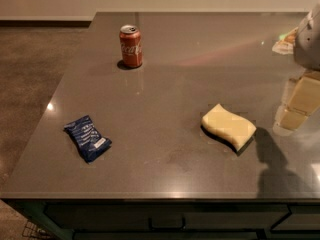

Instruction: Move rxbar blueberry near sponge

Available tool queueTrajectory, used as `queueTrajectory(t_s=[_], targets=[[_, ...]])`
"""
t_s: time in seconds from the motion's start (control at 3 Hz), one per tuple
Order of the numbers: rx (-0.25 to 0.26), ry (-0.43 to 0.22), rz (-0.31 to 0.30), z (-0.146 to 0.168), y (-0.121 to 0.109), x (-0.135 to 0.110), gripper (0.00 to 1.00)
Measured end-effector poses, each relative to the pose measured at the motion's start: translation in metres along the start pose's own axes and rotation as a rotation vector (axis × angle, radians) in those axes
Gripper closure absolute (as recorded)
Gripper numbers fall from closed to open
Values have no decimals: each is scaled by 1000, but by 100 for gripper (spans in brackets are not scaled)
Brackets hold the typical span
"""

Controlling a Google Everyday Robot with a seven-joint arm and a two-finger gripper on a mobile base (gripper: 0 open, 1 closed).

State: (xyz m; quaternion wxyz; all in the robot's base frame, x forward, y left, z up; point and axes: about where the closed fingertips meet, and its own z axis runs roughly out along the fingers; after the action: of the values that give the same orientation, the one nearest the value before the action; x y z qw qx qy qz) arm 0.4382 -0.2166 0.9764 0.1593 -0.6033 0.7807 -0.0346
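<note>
The rxbar blueberry (87, 138) is a dark-blue crinkly wrapper with white print, lying flat near the table's front left. The sponge (228, 126) is pale yellow with wavy edges and a dark underside, lying right of centre. My gripper (296, 109) is a cream blocky shape at the right edge of the view, above the table and just right of the sponge, far from the wrapper. It holds nothing that I can see.
A red soda can (130, 46) stands upright at the back left of the dark grey table (170, 84). A small colourful shape at the far right back is part of my gripper. The table's left and front edges drop to the floor.
</note>
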Motion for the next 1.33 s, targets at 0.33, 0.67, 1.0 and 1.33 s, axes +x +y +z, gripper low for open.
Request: queueTrajectory(t_s=[0.33, 0.67, 1.0, 1.33], targets=[[0, 0, 0, 0, 0, 0, 0], [7, -19, -7, 1, -3, -9, 0], [7, -20, -7, 1, -3, -10, 0], [7, -112, -62, 14, -7, -61, 0]])
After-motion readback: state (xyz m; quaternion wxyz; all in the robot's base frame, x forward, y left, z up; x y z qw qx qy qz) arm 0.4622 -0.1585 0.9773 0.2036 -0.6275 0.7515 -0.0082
